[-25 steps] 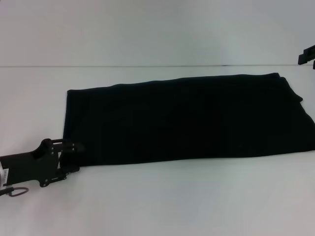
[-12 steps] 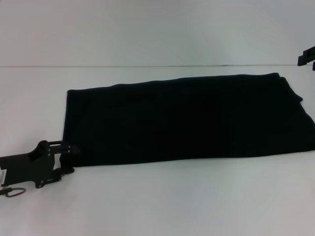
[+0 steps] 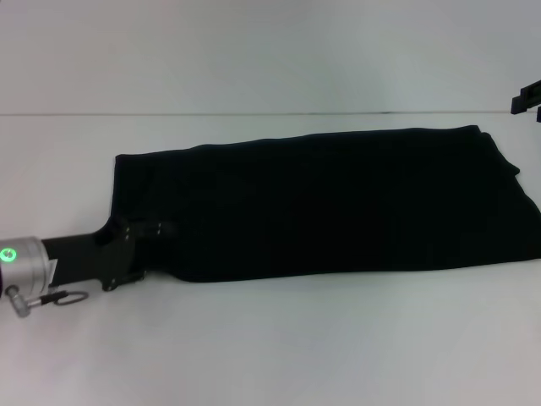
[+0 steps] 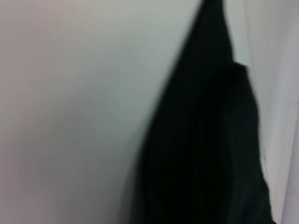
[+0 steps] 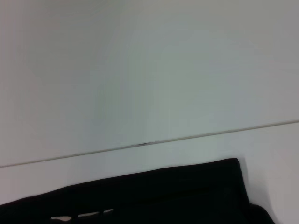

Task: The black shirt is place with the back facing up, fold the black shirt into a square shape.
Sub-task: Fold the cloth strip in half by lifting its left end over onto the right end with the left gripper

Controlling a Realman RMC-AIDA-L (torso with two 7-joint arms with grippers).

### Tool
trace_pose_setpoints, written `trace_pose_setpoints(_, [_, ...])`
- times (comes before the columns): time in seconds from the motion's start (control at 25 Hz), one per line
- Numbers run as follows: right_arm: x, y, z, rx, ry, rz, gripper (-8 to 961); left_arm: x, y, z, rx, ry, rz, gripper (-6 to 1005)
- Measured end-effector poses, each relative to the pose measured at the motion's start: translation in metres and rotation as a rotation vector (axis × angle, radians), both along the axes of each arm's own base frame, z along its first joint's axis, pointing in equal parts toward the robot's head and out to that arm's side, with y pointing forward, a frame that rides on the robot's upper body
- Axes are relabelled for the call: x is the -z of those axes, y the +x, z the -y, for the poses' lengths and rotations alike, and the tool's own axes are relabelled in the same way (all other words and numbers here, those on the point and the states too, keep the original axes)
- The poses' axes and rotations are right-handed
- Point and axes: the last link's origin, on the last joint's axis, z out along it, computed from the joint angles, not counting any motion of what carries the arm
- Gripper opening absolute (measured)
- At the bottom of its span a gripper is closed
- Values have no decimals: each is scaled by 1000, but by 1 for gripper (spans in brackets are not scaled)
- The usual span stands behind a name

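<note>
Black shirt (image 3: 330, 203) folded long on white desk (image 3: 270, 347), right end cut off. Your left claw (image 3: 161, 230) at near-left corner; black on black, grip state unreadable. Right claw (image 3: 526, 98) parked far right, mostly cropped

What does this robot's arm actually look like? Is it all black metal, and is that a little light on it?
Not all black. In the head view the left arm has a silver-grey cylindrical wrist section with a small glowing green light. Beyond it sits a flat matte-black bracket body leading to the left gripper. A thin looped cable or ring hangs under the wrist. Only a black tip of the right gripper shows.
</note>
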Motion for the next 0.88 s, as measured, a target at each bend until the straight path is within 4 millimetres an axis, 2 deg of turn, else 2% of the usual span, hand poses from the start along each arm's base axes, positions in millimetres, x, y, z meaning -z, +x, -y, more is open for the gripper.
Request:
trace_pose_setpoints(0.2, [0, 0, 0, 1, -1, -3, 476, 2, 8, -12, 19, 48, -10, 589])
trace_pose_setpoints(0.56, [0, -1, 1, 1, -3, -13, 477, 2, 2, -3, 37, 53, -18, 582])
trace_pose_setpoints(0.88, [0, 0, 2, 2, -6, -17, 477, -2, -1, -3, 63, 57, -45, 441])
